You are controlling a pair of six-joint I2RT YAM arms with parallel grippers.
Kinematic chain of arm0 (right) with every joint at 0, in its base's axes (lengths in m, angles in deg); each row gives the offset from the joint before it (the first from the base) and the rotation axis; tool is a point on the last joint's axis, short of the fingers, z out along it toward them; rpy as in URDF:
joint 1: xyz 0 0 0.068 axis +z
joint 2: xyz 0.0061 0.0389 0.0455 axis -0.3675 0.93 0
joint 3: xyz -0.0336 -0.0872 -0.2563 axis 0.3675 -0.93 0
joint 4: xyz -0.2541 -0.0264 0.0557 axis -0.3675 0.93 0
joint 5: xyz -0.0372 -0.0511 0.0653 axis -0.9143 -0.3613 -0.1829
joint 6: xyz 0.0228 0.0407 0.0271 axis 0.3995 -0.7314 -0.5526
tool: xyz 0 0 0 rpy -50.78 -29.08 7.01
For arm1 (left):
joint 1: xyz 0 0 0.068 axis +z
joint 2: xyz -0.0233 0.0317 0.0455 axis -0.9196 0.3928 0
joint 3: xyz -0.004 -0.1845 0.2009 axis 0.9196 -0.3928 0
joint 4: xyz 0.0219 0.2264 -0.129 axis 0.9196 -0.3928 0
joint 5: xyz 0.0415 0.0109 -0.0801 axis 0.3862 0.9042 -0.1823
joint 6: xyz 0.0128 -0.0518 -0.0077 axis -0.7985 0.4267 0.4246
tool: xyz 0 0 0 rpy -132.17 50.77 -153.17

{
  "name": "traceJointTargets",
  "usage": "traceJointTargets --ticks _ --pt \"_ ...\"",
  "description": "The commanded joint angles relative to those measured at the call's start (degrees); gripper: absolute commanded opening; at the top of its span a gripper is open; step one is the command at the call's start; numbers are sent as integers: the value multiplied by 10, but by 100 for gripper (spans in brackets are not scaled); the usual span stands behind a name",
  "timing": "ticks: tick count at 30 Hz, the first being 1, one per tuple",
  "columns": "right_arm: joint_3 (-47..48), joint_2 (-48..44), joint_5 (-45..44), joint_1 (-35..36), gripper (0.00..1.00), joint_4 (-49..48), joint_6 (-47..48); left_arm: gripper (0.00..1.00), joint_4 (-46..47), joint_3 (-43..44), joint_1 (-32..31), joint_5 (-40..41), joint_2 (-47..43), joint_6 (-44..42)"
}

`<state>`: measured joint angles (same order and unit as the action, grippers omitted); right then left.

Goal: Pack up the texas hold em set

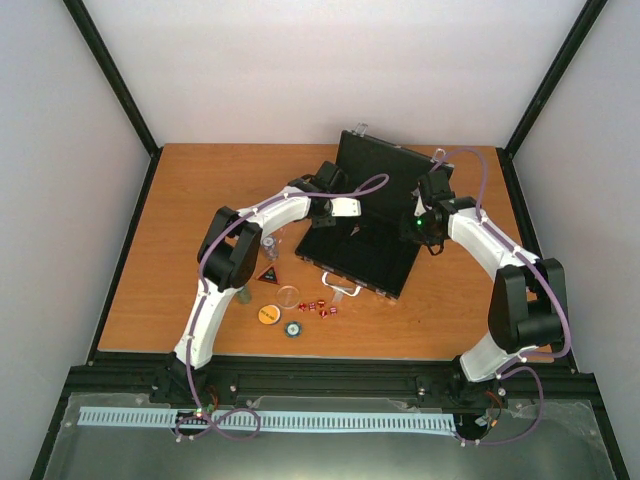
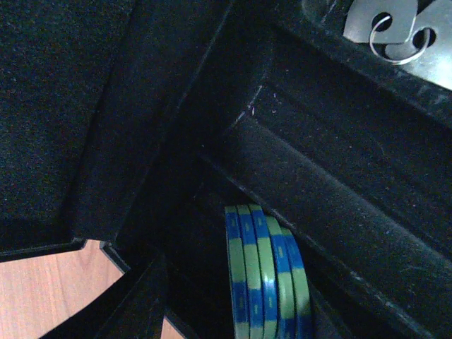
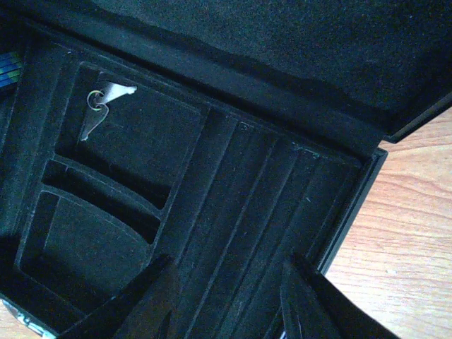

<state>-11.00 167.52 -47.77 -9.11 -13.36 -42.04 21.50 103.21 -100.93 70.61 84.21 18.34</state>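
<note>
Blue and green chips [image 2: 265,275] stand in the case [image 3: 233,176], just beside the left gripper [image 1: 350,212]; can't tell its gap. Empty, the right gripper [image 3: 227,279] gapes. Chips look light, slippery; pinch the stack's ends.

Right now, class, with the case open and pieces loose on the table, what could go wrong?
The blue-green chips stand on edge in a groove of the case; they might topple when the left fingers pull away.
The lid stands raised; a bump from the right arm beside it could drop it.
The small red dice could skid when pinched.
</note>
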Motion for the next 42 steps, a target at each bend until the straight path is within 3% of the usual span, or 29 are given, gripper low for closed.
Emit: traceJointTargets --ticks 1,14,32,37,42 --pt "-6 -17 5 -3 42 -7 5 47 10 20 6 16 6 7" --pt "-12 -13 10 -3 42 -8 6 49 39 26 11 65 3 14" --pt "-17 -13 20 -4 42 -12 3 55 39 44 18 73 -22 41" --pt "-17 -17 20 -4 44 -11 6 55 23 55 18 71 -43 46" --pt "-17 -20 24 -3 53 -10 9 60 13 63 18 65 -65 61"
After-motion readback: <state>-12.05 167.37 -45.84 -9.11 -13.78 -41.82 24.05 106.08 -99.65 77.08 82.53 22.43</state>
